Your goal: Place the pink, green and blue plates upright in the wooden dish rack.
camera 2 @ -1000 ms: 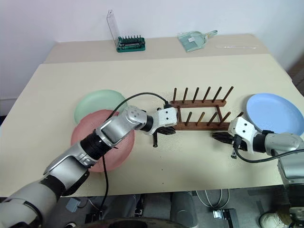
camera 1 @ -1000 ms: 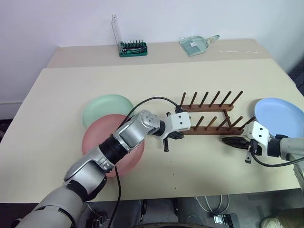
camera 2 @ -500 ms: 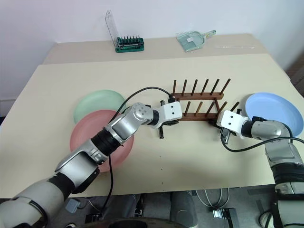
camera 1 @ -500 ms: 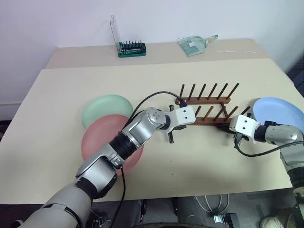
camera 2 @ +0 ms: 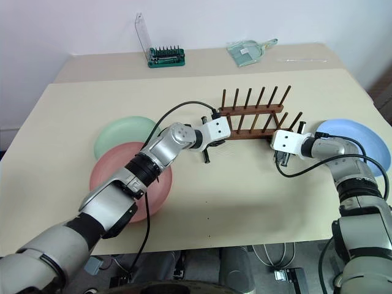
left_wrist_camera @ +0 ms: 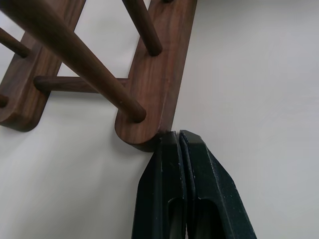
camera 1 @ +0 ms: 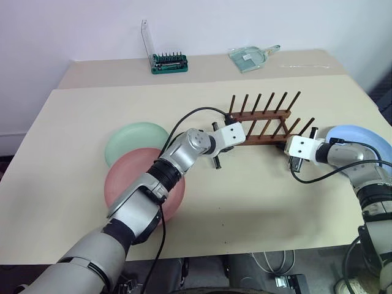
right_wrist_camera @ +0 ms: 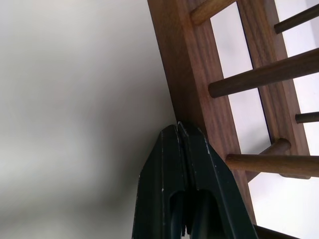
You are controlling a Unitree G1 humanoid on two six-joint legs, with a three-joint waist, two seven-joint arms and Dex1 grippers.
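plates first, nearest the robot: the pink plate (camera 1: 131, 180) lies flat toward the near left of the table (camera 1: 73, 122), overlapping the green plate (camera 1: 136, 139) just behind it, and the blue plate (camera 1: 361, 139) lies flat at the far right edge. none is in the rack yet.

between them stands the wooden dish rack (camera 1: 264, 125), its long axis running left to right across the table, pegs leaning up and away. both arms reach in to its near rail from opposite ends. the left gripper (left_wrist_camera: 178, 137) has its fingers pressed together on nothing, the tips touching the rounded left end of the near rail from the table side. the right gripper (right_wrist_camera: 178, 127) is likewise clenched and empty, its tips against the near rail's outer edge toward the right end. both forearms lie low over the table, wrists angled down and inward toward each other.

judged from this, the two closed tips bracket the rack and look set to nudge or square it, not to pick a plate. the left arm is nearer the pink and green plates, the right arm nearer the blue one.

farther back sit a green bit holder (camera 1: 169, 62) and a clear dustpan (camera 1: 252, 57).
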